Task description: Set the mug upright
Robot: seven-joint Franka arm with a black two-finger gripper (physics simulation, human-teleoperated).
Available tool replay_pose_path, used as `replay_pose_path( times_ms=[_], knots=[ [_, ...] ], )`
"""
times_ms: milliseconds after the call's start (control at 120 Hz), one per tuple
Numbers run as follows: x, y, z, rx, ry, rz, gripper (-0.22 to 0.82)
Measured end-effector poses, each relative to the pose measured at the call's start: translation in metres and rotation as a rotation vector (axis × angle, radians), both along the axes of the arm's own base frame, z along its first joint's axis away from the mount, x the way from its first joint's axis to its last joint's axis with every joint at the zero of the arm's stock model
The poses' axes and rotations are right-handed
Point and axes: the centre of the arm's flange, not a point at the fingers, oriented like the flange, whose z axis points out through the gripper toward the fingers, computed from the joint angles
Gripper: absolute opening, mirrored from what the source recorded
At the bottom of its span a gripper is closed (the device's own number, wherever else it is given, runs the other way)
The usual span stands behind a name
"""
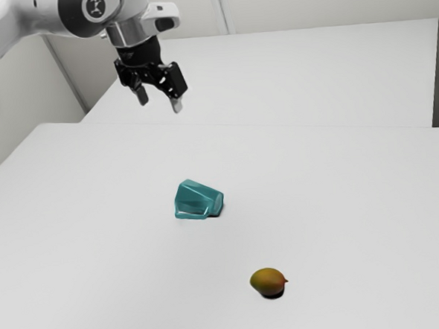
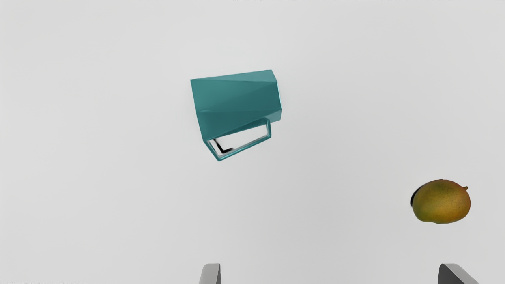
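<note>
My gripper (image 1: pixel 159 105) hangs high over the table in the exterior view, pointing down, its fingers wide apart with nothing between them. A teal faceted mug (image 1: pixel 197 199) lies on its side on the table, below the gripper and somewhat toward the exterior view's right. In the wrist view the mug (image 2: pixel 238 102) has its handle on the side facing the gripper (image 2: pixel 329 274), whose two fingertips stand well separated. Open space lies between mug and fingers.
A mango (image 1: pixel 268 281) rests on the white table (image 1: pixel 120 252), nearer the exterior camera than the mug and apart from it. The same mango (image 2: pixel 442 202) is in the wrist view. Behind the table is another white surface (image 1: pixel 311 77), with walls beyond.
</note>
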Motion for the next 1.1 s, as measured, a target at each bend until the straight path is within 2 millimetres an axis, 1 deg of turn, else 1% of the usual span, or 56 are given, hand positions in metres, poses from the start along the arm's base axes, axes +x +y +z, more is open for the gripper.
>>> replay_pose_path(
  times_ms=[92, 225, 308, 425, 525, 633, 767, 817, 867, 942, 1000, 1100],
  knots=[
    [0.005, 0.022, 0.000, -0.001, -0.005, 0.041, 0.60],
    [0.011, 0.062, -0.001, -0.001, -0.006, 0.113, 0.60],
    [0.011, 0.086, -0.002, 0.000, -0.005, 0.156, 0.60],
    [0.013, 0.112, -0.031, -0.013, 0.053, 0.207, 0.60],
    [0.015, 0.123, -0.061, -0.059, 0.090, 0.231, 0.60],
    [0.020, 0.123, -0.095, -0.146, 0.115, 0.226, 0.60],
    [0.030, 0.114, -0.129, -0.252, 0.127, 0.186, 0.60],
    [0.035, 0.116, -0.142, -0.289, 0.135, 0.175, 0.60],
    [0.040, 0.126, -0.155, -0.328, 0.141, 0.177, 0.60],
    [0.049, 0.150, -0.178, -0.394, 0.148, 0.192, 0.60],
    [0.054, 0.164, -0.195, -0.437, 0.148, 0.191, 0.60],
    [0.064, 0.182, -0.235, -0.517, 0.167, 0.186, 0.60]
  ],
)
